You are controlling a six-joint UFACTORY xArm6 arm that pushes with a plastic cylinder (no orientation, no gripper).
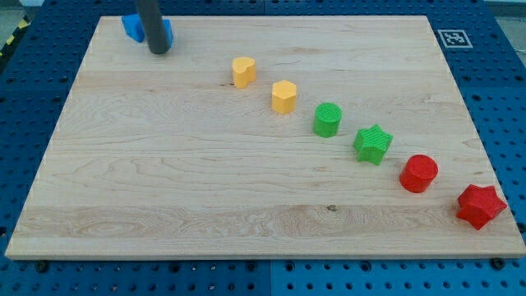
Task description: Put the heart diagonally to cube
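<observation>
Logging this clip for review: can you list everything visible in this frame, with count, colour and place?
wooden board: 1, light wood, fills most of the view, on a blue perforated table
blue blocks: 2, blue, board's top left corner, one partly hidden behind the rod; its shape cannot be made out
yellow heart-like block: 1, yellow, upper middle
yellow hexagonal block: 1, yellow, down-right of the first
green cylinder: 1, green, centre right
green star: 1, green, down-right of the cylinder
red cylinder: 1, red, right side
red star: 1, red, board's bottom right edge
printed marker tag: 1, black and white, top right corner
my tip: 1, dark rod, against a blue block
</observation>
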